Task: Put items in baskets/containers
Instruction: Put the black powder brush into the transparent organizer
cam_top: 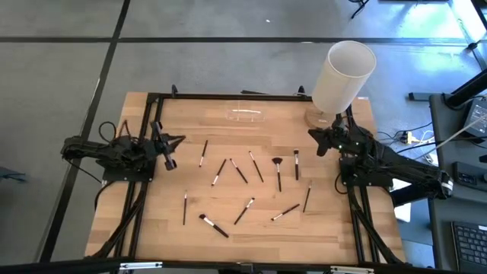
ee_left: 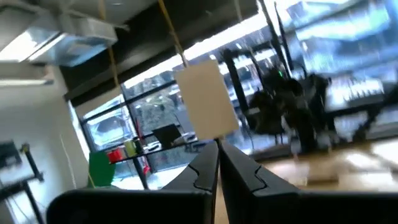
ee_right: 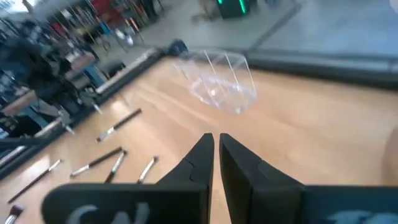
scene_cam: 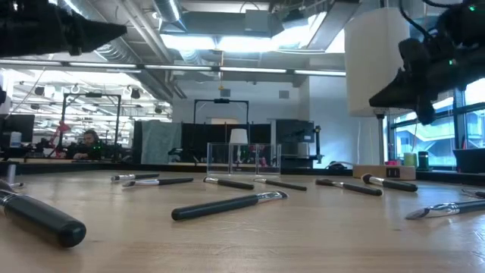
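About a dozen thin makeup brushes (cam_top: 256, 166) with dark handles lie flat and scattered over the middle of the wooden table, none touched; the low view shows one up close (scene_cam: 227, 203). The small clear holder (cam_top: 247, 116) stands near the far edge, and shows in the right wrist view (ee_right: 217, 84) and the low view (scene_cam: 242, 158). My left gripper (cam_top: 176, 141) hovers shut above the table's left side, pointing right (ee_left: 217, 148). My right gripper (cam_top: 315, 141) hovers shut above the right side, pointing toward the holder (ee_right: 214, 140). Both are empty.
A tall white cylinder (cam_top: 342, 76) on a tan base stands at the far right corner, just behind my right arm. A dark frame (cam_top: 228, 97) runs along the table's edges. Bare wood lies between the holder and the brushes.
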Robot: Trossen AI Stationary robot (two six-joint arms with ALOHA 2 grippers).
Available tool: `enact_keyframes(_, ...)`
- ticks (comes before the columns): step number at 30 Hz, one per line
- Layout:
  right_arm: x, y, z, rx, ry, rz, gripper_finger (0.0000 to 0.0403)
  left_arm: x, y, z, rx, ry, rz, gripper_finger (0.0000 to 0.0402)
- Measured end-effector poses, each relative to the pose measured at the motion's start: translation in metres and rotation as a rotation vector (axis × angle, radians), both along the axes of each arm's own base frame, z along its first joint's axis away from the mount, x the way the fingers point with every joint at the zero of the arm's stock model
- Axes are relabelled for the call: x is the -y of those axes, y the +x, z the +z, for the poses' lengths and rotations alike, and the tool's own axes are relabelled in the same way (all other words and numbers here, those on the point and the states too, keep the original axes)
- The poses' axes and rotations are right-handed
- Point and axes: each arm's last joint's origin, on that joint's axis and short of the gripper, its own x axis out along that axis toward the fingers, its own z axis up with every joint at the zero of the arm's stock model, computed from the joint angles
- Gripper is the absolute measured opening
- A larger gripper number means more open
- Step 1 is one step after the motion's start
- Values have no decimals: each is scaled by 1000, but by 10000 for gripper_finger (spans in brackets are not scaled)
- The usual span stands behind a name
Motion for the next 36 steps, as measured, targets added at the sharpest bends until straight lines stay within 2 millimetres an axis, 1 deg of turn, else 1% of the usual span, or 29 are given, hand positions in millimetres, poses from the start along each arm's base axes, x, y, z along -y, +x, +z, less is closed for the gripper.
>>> enact_keyframes(5, -2, 0, 23, -167, 174, -22, 28, -1, -2, 4, 62, -52, 6, 8)
enact_keyframes(6, -2, 1, 27, -215, 200, -24, 28, -1, -2, 4, 71, -78, 3, 7)
enact_keyframes(9, 1, 8, 31, -348, 241, -26, 28, -5, -2, 4, 126, -227, 47, 6)
enact_keyframes(12, 8, 22, 28, -452, 241, -32, 28, -7, 2, -3, 92, -308, 61, 6)
enact_keyframes(15, 15, 37, 20, -534, 322, -6, 38, -8, 9, -9, 29, -334, 9, 6)
enact_keyframes(17, 18, 46, 13, -585, 387, 22, 53, -9, 14, -11, 0, -344, -50, 7)
enact_keyframes(20, 21, 59, 6, -631, 477, 57, 83, -12, 21, -12, 13, -418, -50, 8)
enact_keyframes(24, 25, 72, 4, -651, 559, 74, 126, -19, 31, -22, -28, -514, 32, 6)
enact_keyframes(27, 26, 78, 3, -666, 605, 61, 149, -25, 37, -30, -25, -604, 124, 5)
enact_keyframes(29, 25, 80, 0, -700, 640, 45, 157, -29, 40, -34, -10, -654, 189, 4)
enact_keyframes(32, 21, 85, -4, -737, 707, 48, 160, -37, 44, -37, 10, -654, 284, 5)
enact_keyframes(36, 15, 92, -8, -742, 764, 23, 161, -44, 50, -38, 0, -656, 328, 5)
